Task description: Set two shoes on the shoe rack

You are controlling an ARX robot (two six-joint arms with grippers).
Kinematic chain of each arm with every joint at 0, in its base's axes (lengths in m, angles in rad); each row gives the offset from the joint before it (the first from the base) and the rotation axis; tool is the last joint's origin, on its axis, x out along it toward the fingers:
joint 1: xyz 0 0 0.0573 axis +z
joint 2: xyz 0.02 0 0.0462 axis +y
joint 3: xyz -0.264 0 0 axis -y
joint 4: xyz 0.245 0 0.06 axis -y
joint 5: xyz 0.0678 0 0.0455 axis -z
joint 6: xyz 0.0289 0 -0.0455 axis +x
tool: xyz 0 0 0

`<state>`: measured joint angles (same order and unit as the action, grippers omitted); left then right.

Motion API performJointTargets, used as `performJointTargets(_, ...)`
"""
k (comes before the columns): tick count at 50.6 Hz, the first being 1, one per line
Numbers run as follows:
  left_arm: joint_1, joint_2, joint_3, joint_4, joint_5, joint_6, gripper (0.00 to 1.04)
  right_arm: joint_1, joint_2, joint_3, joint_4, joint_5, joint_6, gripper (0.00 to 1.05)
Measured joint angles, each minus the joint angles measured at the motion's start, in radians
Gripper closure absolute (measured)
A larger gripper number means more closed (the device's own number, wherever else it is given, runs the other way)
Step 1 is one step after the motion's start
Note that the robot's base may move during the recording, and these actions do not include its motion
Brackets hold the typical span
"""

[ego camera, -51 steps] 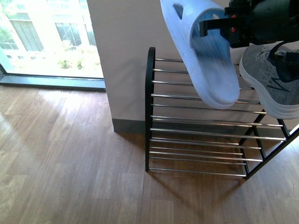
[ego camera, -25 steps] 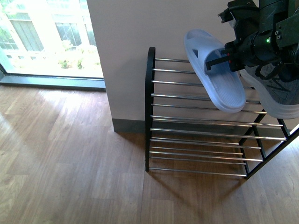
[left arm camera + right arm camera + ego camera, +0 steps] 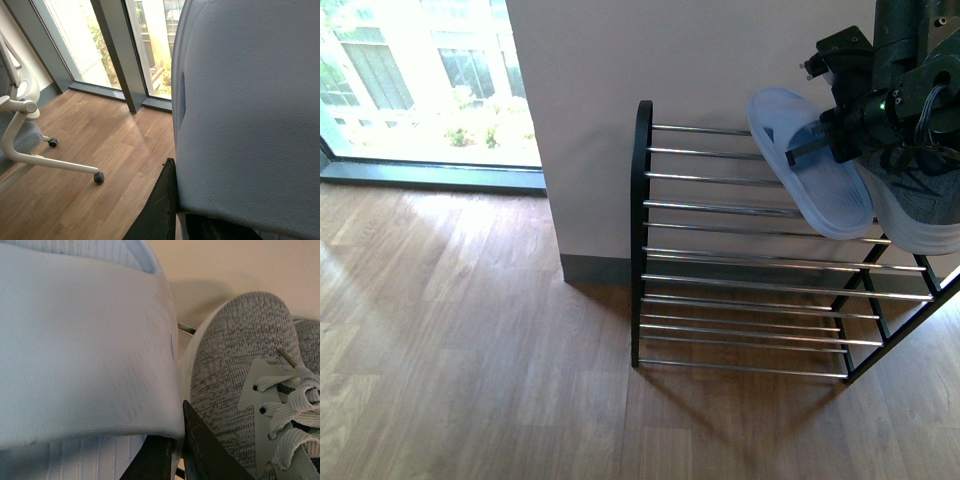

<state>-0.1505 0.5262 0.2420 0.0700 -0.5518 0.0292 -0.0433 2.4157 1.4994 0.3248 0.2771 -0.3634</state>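
While you are watching the front view, your right gripper (image 3: 817, 150) is pinching a pale blue slipper (image 3: 810, 185) over the shoe rack (image 3: 642, 200), on its top tier, just beside a grey sneaker (image 3: 920, 200) lying there. The left wrist view is showing the left gripper (image 3: 172, 210) against a pale blue surface (image 3: 240, 100); whether it is gripping, you cannot tell. The right wrist view is confirming the pinch on the slipper's strap. You are likely lowering; next, release gently without nudging the sneaker.
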Motion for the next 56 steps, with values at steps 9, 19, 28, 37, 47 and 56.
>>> performJointTargets(9, 0.000, 0.000, 0.000, 0.000, 0.000, 0.000, 1.03, -0.030, 0.045, 0.080, -0.058, 0.031, 0.039, 1.03)
performJointTargets(19, 0.000, 0.000, 0.000, 0.000, 0.000, 0.000, 1.03, -0.032, 0.069, 0.130, -0.074, 0.063, 0.064, 1.03)
performJointTargets(28, 0.000, 0.000, 0.000, 0.000, 0.000, 0.000, 1.03, -0.042, 0.069, 0.130, -0.092, 0.045, 0.064, 0.78)
performJointTargets(37, 0.000, 0.000, 0.000, 0.000, 0.000, 0.000, 1.03, -0.060, 0.022, 0.118, -0.225, -0.038, 0.053, 0.43)
performJointTargets(47, 0.000, 0.000, 0.000, 0.000, 0.000, 0.000, 1.03, -0.117, -0.261, -0.022, -0.412, -0.206, -0.029, 0.08)
performJointTargets(56, 0.000, 0.000, 0.000, 0.000, 0.000, 0.000, 1.03, -0.215, -0.564, -0.160, -0.393, -0.338, -0.134, 0.09)
